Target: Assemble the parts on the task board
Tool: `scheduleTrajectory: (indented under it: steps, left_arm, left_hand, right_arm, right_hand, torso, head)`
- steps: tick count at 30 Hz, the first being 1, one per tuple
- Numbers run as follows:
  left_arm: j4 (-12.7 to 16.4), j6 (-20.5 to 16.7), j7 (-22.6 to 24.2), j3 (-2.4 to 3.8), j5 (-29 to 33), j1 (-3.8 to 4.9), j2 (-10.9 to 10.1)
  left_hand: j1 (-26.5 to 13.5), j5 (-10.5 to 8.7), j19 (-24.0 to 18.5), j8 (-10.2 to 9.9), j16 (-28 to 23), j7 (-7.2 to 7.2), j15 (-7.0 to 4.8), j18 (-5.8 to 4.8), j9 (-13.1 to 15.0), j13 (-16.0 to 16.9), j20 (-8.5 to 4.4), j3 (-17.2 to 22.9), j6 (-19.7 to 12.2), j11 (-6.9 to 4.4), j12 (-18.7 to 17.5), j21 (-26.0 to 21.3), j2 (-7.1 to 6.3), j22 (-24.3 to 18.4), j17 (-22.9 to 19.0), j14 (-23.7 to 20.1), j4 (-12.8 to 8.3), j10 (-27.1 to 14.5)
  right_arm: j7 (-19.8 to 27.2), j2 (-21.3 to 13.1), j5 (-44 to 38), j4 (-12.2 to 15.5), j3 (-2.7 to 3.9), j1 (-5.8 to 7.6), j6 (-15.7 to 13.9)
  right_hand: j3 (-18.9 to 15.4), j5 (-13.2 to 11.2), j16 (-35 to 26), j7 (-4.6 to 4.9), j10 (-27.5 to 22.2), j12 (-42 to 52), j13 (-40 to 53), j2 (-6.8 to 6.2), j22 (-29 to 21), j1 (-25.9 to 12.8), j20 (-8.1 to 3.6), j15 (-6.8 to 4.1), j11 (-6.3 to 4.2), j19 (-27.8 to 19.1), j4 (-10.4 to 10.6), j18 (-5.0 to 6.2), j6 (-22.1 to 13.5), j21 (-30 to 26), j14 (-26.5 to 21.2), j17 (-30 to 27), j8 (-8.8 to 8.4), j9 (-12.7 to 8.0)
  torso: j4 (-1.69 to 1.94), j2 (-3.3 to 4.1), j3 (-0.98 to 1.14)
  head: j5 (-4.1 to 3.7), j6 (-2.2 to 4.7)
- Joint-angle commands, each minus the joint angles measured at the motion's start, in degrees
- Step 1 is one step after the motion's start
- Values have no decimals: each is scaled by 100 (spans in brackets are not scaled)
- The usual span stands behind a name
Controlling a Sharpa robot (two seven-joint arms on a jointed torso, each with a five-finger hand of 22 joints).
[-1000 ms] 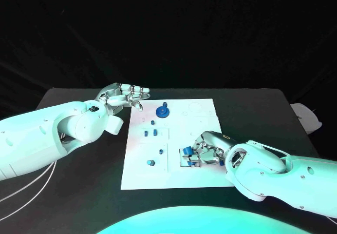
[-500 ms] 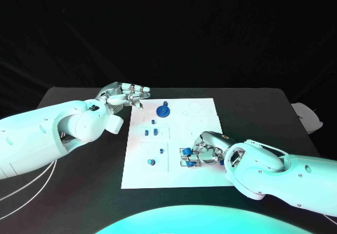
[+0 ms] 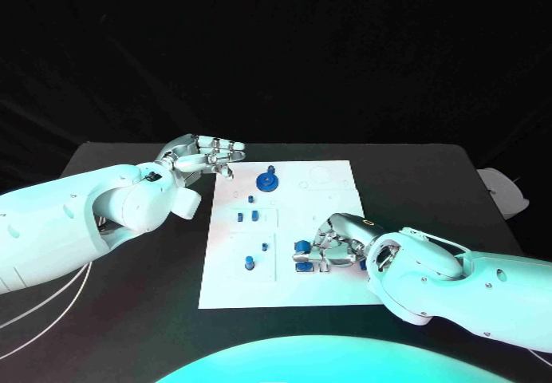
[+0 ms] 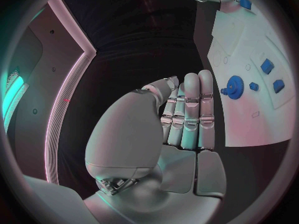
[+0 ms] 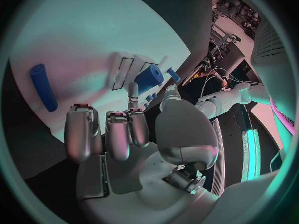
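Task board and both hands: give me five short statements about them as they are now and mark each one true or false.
1. The task board is white. True.
2. The blue gear sits at the board's near end, by the robot's body. False: it is at the far end, close to the left hand.
3. The left hand grips the blue gear. False: it holds nothing, its fingers straight and off the board's edge.
4. The right hand is over the board's near right part, at small blue parts. True.
5. The table is black. True.
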Motion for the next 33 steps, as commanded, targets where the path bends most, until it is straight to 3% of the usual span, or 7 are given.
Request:
scheduleTrajectory:
  steps: [1, 5, 10, 13, 22, 33]
  left_arm:
    - [22, 97, 17, 3, -14, 4, 2]
    - [23, 101, 14, 3, -14, 4, -1]
    - [24, 101, 13, 3, -14, 4, -5]
    - [25, 98, 13, 3, -14, 4, -11]
    - [17, 102, 14, 3, -14, 3, -7]
    - [13, 101, 11, 3, -14, 3, -7]
  left_hand:
    - [-12, -8, -45, 37, -23, 0, 1, 90, 3, -8, -13, -7, -41, 2, 22, 22, 45, 6, -6, -36, -31, -48]
    - [-12, -8, -45, 37, -23, 0, 1, 90, 3, -8, -13, -7, -41, 2, 22, 22, 45, 6, -6, -36, -31, -48]
    - [-20, -10, -46, 38, -23, 2, 3, 89, 3, -9, -12, -9, -44, 4, 23, 23, 43, 7, -7, -37, -30, -51]
    - [-20, -10, -46, 38, -23, 2, 3, 89, 3, -9, -12, -9, -44, 4, 23, 23, 43, 7, -7, -37, -30, -51]
    - [-20, -10, -46, 38, -23, 2, 3, 89, 3, -9, -12, -9, -44, 4, 23, 23, 43, 7, -7, -37, -30, -51]
    - [-20, -10, -46, 38, -23, 2, 3, 89, 3, -9, -12, -9, -44, 4, 23, 23, 43, 7, -7, -37, -30, -51]
  right_arm:
    - [-4, -2, -159, 20, 0, -2, -117]
    - [33, -30, -236, 68, 0, -3, -186]
    - [171, -149, -316, 220, 0, -7, -295]
    - [231, -242, -350, 324, 0, -10, -303]
    - [271, -375, -427, 424, -1, -22, -76]
    - [206, -292, -484, 318, -2, -27, 134]
  right_hand:
    - [31, -23, -18, -2, -5, -50, 614, -60, 1155, -31, 2, 23, 19, 224, 0, -1, -45, -29, 452, 807, 21, 8]
    - [116, 53, -13, -2, 13, -28, 640, -13, 1165, -5, 5, 25, 17, 236, -5, -8, -47, 6, 456, 822, 38, 23]
    - [260, 518, 34, -38, 127, 125, 793, 233, 1204, 408, -10, 3, -11, 285, -49, -33, -2, 142, 481, 929, 109, 73]
    - [257, 663, 50, -57, 183, 206, 872, 284, 1221, 607, -22, -11, -28, 307, -74, -45, 23, 204, 489, 966, 140, 95]
    - [230, 857, 82, -95, 283, 352, 1017, 339, 1252, 1101, -51, -41, -63, 343, -204, -67, 67, 319, 503, 1038, 204, 139]
    - [222, 955, 85, -104, 301, 375, 1046, 418, 1255, 1332, -60, -48, -72, 347, -276, -69, 69, 332, 503, 1045, 221, 152]
  torso:
    - [1, -1, 3]
    - [-2, -2, 4]
    - [2, -1, 9]
    - [4, 0, 6]
    - [4, -4, 4]
    - [13, 8, 2]
  head:
    - [-2, -5]
    - [1, -5]
    - [1, 4]
    - [4, 5]
    - [-9, 14]
    - [-8, 10]
